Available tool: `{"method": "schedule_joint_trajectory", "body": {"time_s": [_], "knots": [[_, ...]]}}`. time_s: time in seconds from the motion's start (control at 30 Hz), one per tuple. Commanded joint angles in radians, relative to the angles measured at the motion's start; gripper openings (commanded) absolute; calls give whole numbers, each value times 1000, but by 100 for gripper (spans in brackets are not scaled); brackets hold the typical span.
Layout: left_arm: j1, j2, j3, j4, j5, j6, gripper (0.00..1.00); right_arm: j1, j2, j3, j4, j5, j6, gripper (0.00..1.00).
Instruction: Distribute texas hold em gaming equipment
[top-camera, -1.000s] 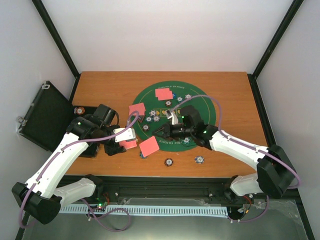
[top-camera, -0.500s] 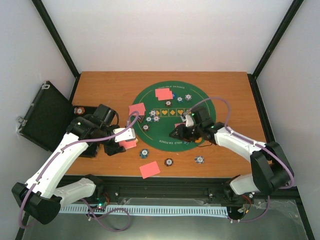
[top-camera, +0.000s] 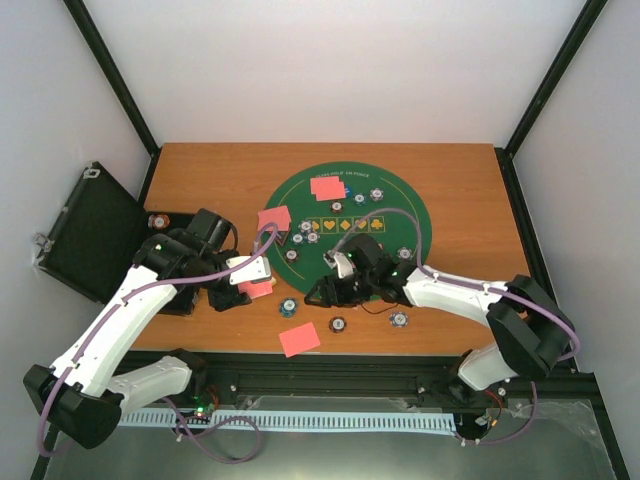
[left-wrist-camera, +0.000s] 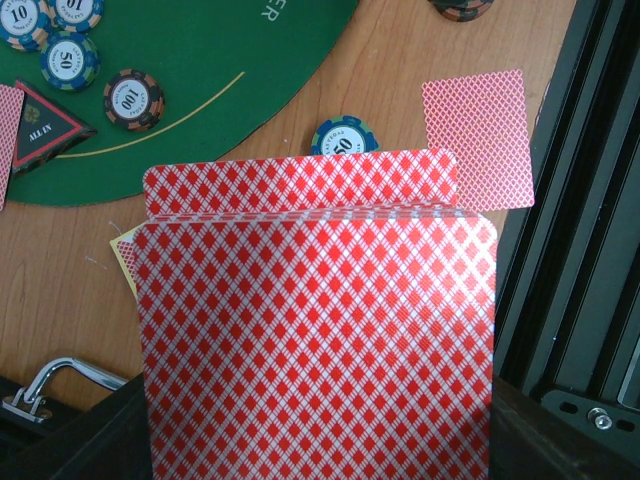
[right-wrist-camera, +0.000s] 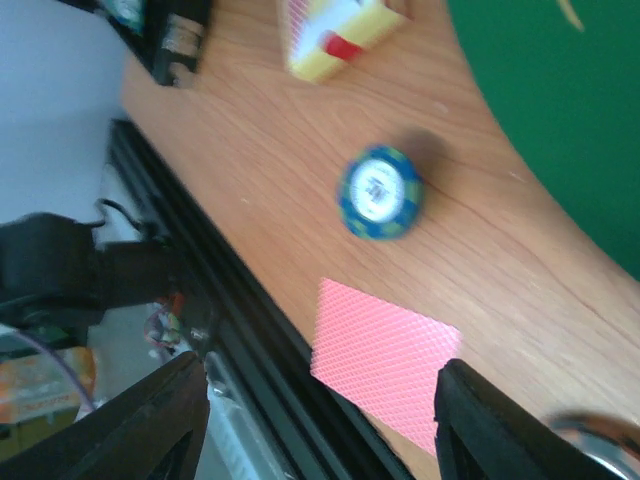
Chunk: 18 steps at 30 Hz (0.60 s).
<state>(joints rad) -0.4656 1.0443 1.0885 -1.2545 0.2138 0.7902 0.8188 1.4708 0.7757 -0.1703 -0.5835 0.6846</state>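
Found left gripper (top-camera: 243, 283) clamped on the deck (left-wrist-camera: 315, 340) of red-backed cards, above bare wood just off the left rim of the green mat (top-camera: 405, 215). Saw the deck's backs filling the left wrist view, with one card stepped out past the far edge of the rest. Could not make out the fingers behind it. Noted a red back showing on that deck from above.

Found right gripper (right-wrist-camera: 320, 372) spread wide, holding nothing, low over the wood near the mat's front-left rim.

Spotted a blue-edged chip (right-wrist-camera: 380, 192) flat on the wood just off the mat, blurred in the right wrist view. Placed it between the two grippers from above. Logged a single card (right-wrist-camera: 385, 360) face down beyond it, close to the near edge of the table (top-camera: 460, 180), apart from the chip.

Counted two loose chips (top-camera: 338, 324) on the wood to the right of that card.

Marked two red-backed lots on the mat: far cards (top-camera: 327, 186) at the back, side cards (top-camera: 274, 218) at the left rim.

Picked out the triangle marker (left-wrist-camera: 45, 135) on the felt, just beside marked chips (left-wrist-camera: 133, 98) reading 100, 50 and 10.

Noted a yellow box (right-wrist-camera: 340, 35) on the wood near the deck, and the black case (top-camera: 90, 230) lying open off the table's left side.
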Motion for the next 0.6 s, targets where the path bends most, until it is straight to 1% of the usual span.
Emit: {"method": "schedule_joint_trajectory", "body": {"time_s": [0.0, 0.17, 0.3, 0.57], "knots": [[0, -8, 5, 10, 7, 29, 12, 8, -38, 55, 204, -102, 109, 65], [1, -7, 4, 15, 18, 24, 12, 42, 0, 98, 347, -140, 219, 72], [1, -4, 5, 16, 22, 23, 12, 76, 42, 151, 388, -138, 254, 77], [1, 3, 13, 15, 25, 24, 12, 120, 155, 237, 429, -133, 292, 77]]}}
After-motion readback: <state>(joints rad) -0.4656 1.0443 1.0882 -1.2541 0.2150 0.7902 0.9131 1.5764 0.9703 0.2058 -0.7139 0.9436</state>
